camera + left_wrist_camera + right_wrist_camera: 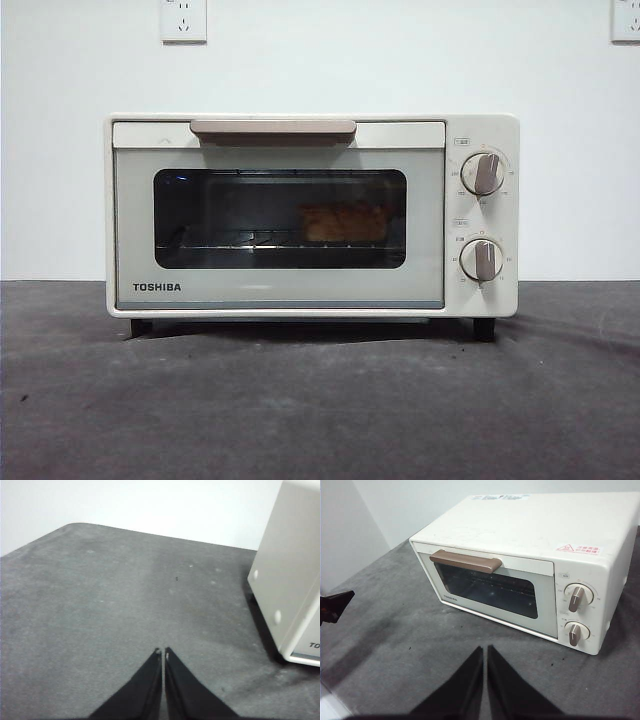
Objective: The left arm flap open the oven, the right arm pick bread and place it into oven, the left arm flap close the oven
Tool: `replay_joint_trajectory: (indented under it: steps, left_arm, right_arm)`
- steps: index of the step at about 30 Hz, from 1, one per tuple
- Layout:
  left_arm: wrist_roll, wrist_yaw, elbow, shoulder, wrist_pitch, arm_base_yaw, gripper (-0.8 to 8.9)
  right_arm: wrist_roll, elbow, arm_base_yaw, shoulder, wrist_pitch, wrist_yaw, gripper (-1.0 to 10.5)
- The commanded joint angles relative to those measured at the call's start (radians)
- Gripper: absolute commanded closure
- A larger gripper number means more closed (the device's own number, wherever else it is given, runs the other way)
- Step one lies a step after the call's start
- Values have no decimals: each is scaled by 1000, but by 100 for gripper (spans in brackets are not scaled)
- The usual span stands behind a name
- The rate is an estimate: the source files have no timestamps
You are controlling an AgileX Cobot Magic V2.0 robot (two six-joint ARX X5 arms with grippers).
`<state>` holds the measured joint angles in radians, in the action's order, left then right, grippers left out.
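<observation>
The cream-white TOSHIBA oven (300, 215) stands on the dark table with its door shut and its beige handle (273, 128) at the top. The golden bread (345, 222) lies on the rack inside, seen through the glass window, right of the middle. The oven also shows in the right wrist view (530, 555) and its side shows in the left wrist view (292, 580). My left gripper (163, 652) is shut and empty over bare table, off the oven's side. My right gripper (485, 649) is shut and empty, in front of the oven and apart from it.
Two beige knobs (484, 174) sit on the oven's right panel. The grey table mat (320, 400) stretches in front of the oven. A white wall with sockets (183, 20) stands behind. The left gripper's black tip (335, 605) shows in the right wrist view.
</observation>
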<state>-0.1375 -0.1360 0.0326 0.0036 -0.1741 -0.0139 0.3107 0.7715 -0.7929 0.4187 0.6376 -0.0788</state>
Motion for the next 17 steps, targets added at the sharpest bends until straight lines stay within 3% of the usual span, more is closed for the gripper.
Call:
replay_joint_trajectory:
  steps: [1, 7, 17]
  left_arm:
    - [48, -5, -20, 0, -6, 9, 794]
    - [121, 10, -20, -1, -8, 10, 794]
    - [108, 35, -19, 0, -10, 8, 794]
  right_arm:
    - [-9, 16, -9, 4, -14, -1, 937]
    - [-9, 16, -9, 4, -14, -1, 937]
    - [-9, 16, -9, 4, -14, -1, 937]
